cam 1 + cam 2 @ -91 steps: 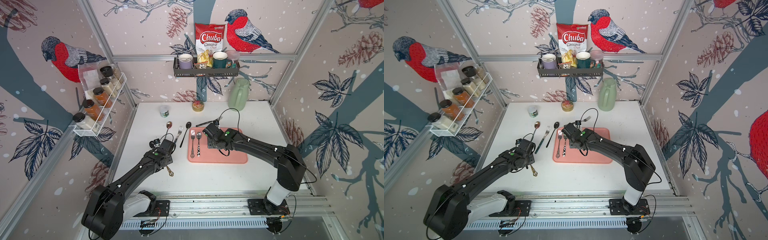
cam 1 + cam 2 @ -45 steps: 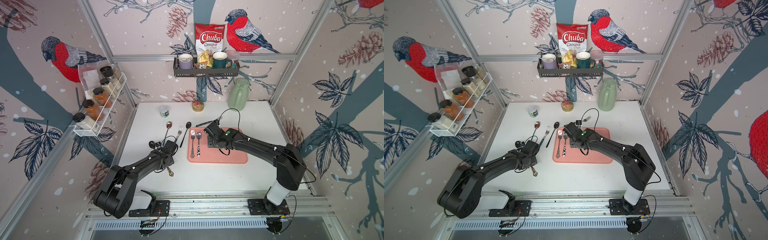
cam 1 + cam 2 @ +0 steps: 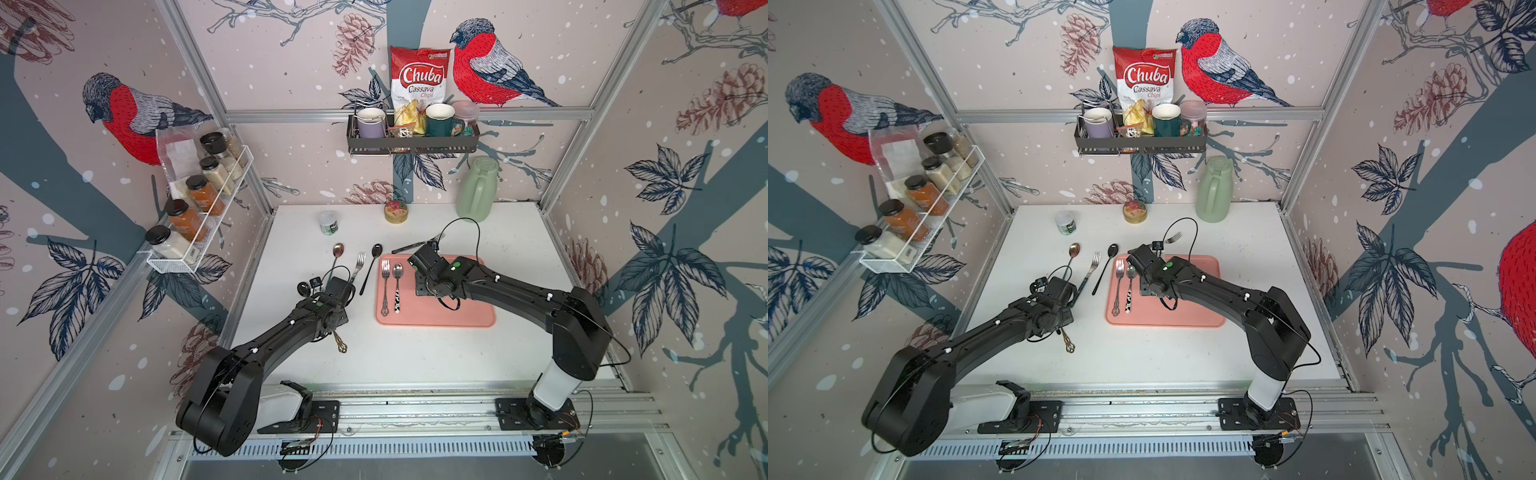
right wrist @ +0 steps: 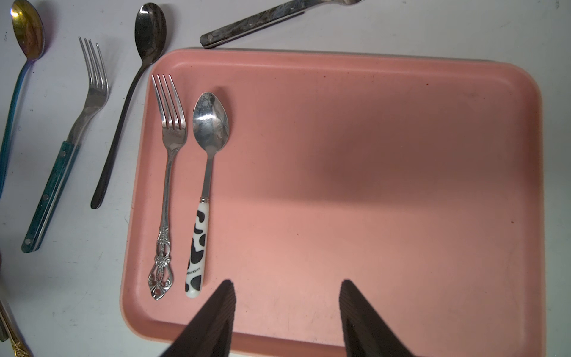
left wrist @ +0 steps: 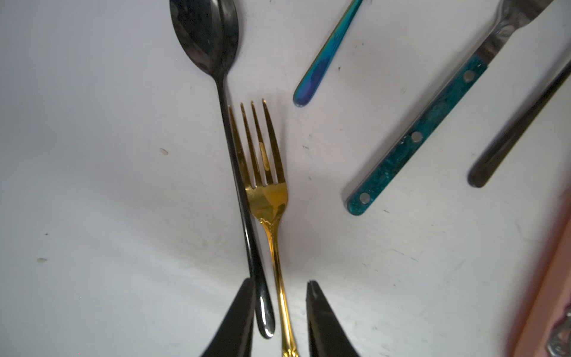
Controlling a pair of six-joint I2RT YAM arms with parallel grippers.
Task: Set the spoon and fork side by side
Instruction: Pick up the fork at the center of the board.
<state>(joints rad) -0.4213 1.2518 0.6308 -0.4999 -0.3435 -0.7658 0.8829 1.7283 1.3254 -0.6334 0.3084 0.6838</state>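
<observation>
We cannot see the fork's (image 5: 267,197) handle end between the left claw's (image 5: 279,281) part-open jaws. Fork and spoon (image 5: 205,34) point 11 o'clock.

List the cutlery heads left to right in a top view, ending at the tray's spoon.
Short black spoon → rainbow spoon → green-handled fork → long black spoon → silver fork → cow-patterned spoon. Gold fork left out: head hidden.

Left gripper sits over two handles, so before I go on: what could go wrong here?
1. The handles of the black spoon and gold fork both lie between the fingers of the left gripper; closing could pinch both or skew them.
2. The teal-handled fork lies close by; a sideways drag might knock it.
</observation>
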